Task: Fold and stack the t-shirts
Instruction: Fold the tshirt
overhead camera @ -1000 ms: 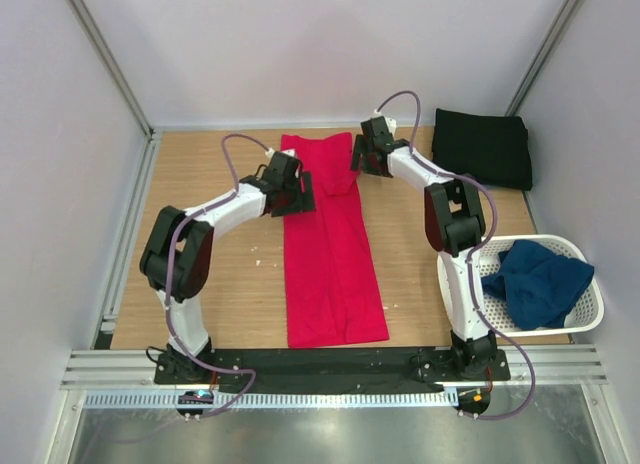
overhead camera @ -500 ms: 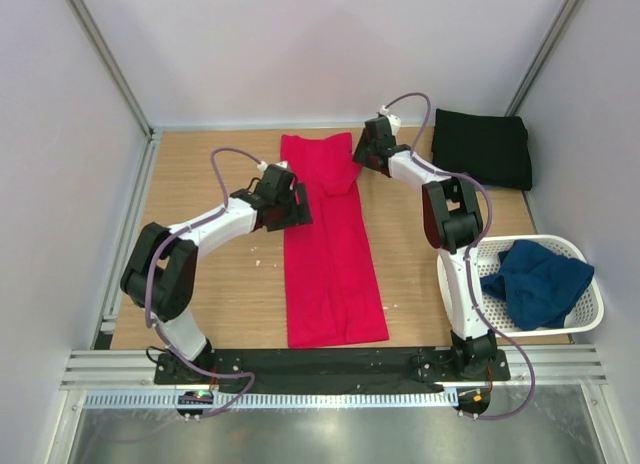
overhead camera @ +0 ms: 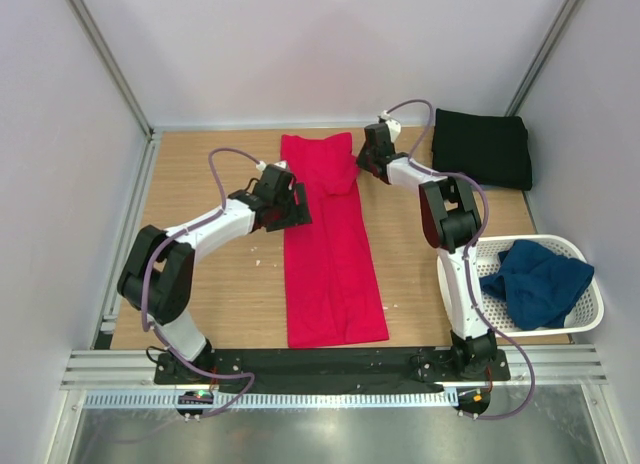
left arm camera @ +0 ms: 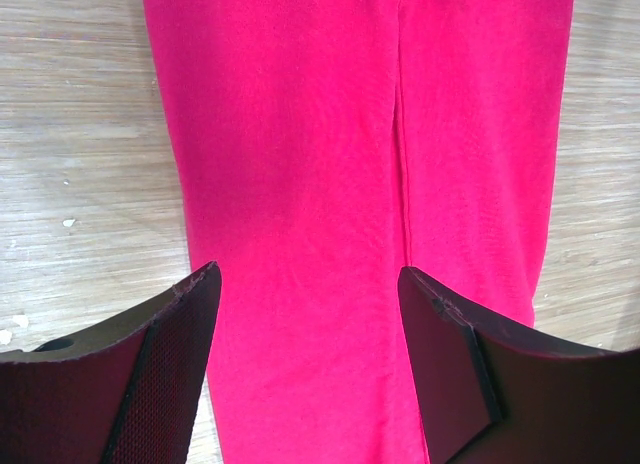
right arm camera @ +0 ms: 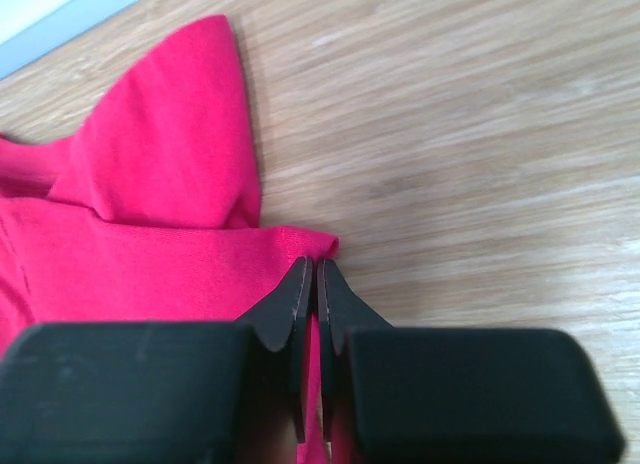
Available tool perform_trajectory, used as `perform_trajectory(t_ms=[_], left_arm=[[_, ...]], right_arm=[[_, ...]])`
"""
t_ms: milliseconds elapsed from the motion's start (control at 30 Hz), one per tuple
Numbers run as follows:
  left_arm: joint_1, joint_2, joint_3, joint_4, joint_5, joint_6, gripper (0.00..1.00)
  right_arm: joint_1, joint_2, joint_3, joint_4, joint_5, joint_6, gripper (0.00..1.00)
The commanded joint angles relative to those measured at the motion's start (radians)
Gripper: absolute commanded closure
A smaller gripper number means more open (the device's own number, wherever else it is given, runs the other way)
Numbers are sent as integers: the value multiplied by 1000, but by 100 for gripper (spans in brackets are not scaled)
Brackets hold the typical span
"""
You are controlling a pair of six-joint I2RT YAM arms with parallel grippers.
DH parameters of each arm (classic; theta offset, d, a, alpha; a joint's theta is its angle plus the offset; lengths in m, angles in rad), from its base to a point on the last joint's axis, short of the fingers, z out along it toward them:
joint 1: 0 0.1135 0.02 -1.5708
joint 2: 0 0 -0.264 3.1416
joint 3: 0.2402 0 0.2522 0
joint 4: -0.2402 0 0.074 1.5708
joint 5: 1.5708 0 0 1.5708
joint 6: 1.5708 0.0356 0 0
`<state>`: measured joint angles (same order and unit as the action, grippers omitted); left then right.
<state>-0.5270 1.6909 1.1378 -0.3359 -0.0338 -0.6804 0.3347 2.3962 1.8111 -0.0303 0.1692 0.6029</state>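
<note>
**Right fingers pinch the edge of the red shirt**

The red t-shirt lies flat in the middle of the counter as a long narrow strip with its sides already folded in. It runs from the near edge toward the far side. The right fingers are pressed together on its right edge at the far end, just below the sleeve that sticks out. A thin line of red cloth shows between them.

The left fingers stand wide apart and hold nothing. They are over the left part of the strip, and they do not touch it. The black t-shirt lies folded in the far right corner, well apart. The navy t-shirt is crumpled in the white basket.

We judge this cloth light, soft and limp, so it will sag and drag when lifted. The folded layers can slide apart, so a hold should take all layers at the edge. We think the right fingers alone can fold the held edge inward, to the left.
</note>
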Motion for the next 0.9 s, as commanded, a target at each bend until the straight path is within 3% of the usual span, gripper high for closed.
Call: perform_trajectory(t_ms=[0,167,500,767,867], left_arm=[[-1,-13,-4,15,-9,-8,27],[-1,-5,-12,29,-6,-10,27],[-1,-8,-55,63,-5,-21,28],[-1,6,-62,80,0,-34,27],[-1,6,-75,84,-2,-41,28]], right_arm=[[23,-77,16,93,6,-49,91],[72,-80,14,118,-2,-120,91],[236,-126,-42,182,157,-361,91],[256,-150,5,109,462,-376,92],[248,-143,71,69,489,-416,92]])
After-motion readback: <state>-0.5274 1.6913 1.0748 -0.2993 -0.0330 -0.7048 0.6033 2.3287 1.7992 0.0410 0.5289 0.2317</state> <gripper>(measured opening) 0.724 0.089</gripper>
